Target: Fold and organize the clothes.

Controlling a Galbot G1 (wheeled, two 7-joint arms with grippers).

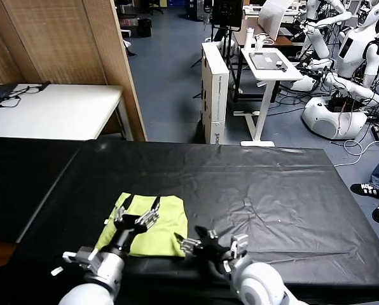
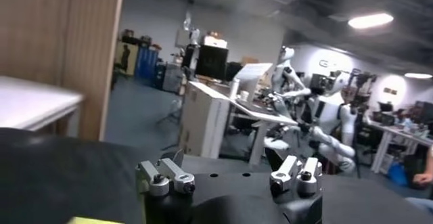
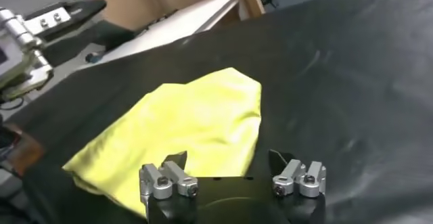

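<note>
Cloth first: the T-shirt (image 1: 150, 223) lies folded into a compact lime pad on the black counter (image 1: 272, 190), near its front edge and well toward my left side. In the head view it sits at about nine o'clock from the counter's centre. Its long axis, as far as I can judge, runs from near me toward the far edge, leaning slightly to the right.

My left pincer (image 1: 137, 216) hangs directly over the pad, jaws spread wide and holding nothing. Its own wrist view looks out across the room rather than down, catching only a sliver of yellow at the bottom edge, so that camera tells me little about how high it is above the fabric.

My right pincer (image 1: 191, 241) is just beside the pad's near right corner, with the shirt lying at roughly ten o'clock from it in the head view. Its jaws stand apart with nothing between them; in the right wrist view the yellow cloth (image 3: 183, 127) spreads out ahead of the fingertips and I see no fold caught in them.

So the right arm is the nearer one, flanking the cloth, while the left is already above it. I judge the folding largely done; any tidying would call for nudging the pad along that long axis.
</note>
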